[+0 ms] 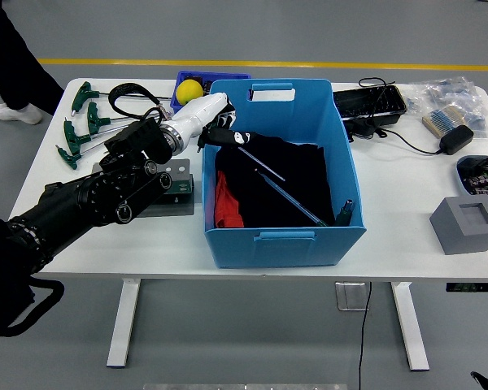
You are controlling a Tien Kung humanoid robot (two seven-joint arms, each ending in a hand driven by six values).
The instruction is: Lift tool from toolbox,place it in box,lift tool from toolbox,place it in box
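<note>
I observed the left hand (221, 130) reaching over the left rim of the blue box (281, 236), fingers clenched around a thin metal tool (259, 159). The tool's shaft slanted down and to the right from the hand, inside the box and above the black cloth (297, 175) lying in it. I could not tell whether the tip touched the cloth. A second thin tool (293, 199) already lay on that cloth, with a red item (226, 203) at the box's left inner wall.

The left arm crossed the green tool holder (175, 183) on the white table (407, 236). Four green T-handle wrenches (80, 122) lay at the far left of the table. A yellow ball (189, 89) sat in a small blue bin (181, 81) behind the hand. A person's leg (8, 57) stood at the upper left, beyond the table.
</note>
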